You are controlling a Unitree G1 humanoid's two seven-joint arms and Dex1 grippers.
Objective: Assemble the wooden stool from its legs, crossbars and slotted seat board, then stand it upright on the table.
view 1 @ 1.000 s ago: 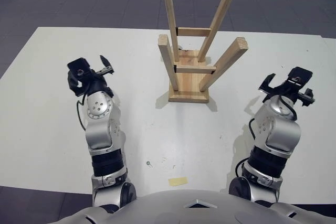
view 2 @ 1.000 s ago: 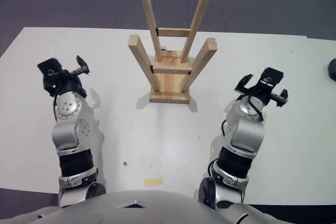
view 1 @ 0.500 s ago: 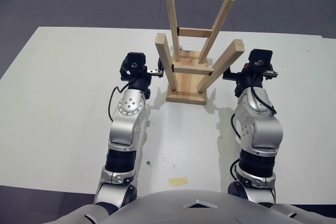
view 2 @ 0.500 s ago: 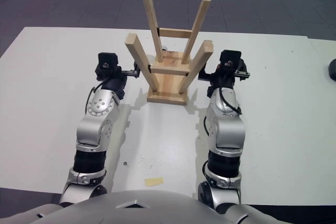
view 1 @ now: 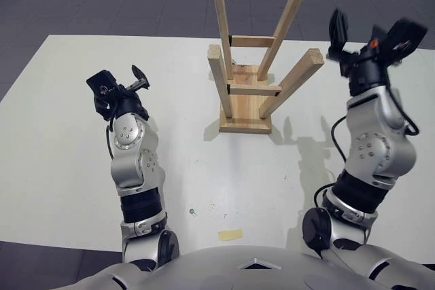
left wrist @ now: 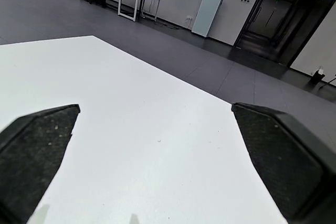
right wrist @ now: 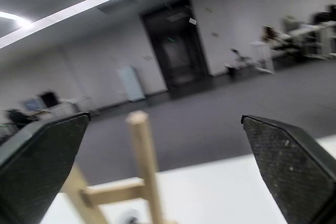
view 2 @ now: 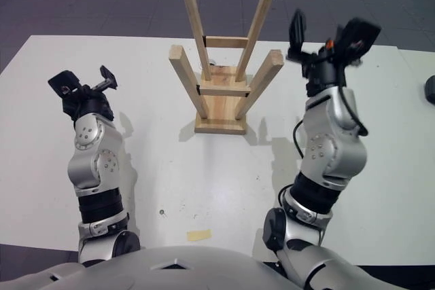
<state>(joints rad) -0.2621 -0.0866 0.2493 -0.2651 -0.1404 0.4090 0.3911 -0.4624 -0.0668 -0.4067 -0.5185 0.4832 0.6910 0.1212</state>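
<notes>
The wooden stool [view 1: 253, 89] stands upside down at the middle of the white table [view 1: 61, 127], its seat board [view 1: 243, 119] flat on the top and its legs and crossbars pointing up. My left gripper [view 1: 122, 83] hovers open to the left of the stool, well apart from it, with nothing between its fingers [left wrist: 39, 145]. My right gripper [view 1: 367, 35] is raised high to the right of the stool, open and empty. Between its fingers [right wrist: 37, 156], the right wrist view shows a stool leg [right wrist: 143, 156] and a crossbar [right wrist: 107, 192].
A small yellow scrap [view 1: 230, 234] and a tiny dark speck [view 1: 192, 211] lie near the table's front edge. A dark round object [view 2: 429, 87] sits at the far right. Dark floor surrounds the table.
Half a second ago both grippers were close beside the stool's legs. Now the left has drawn back to the left and the right has lifted up and to the right. The stool stays in place.
</notes>
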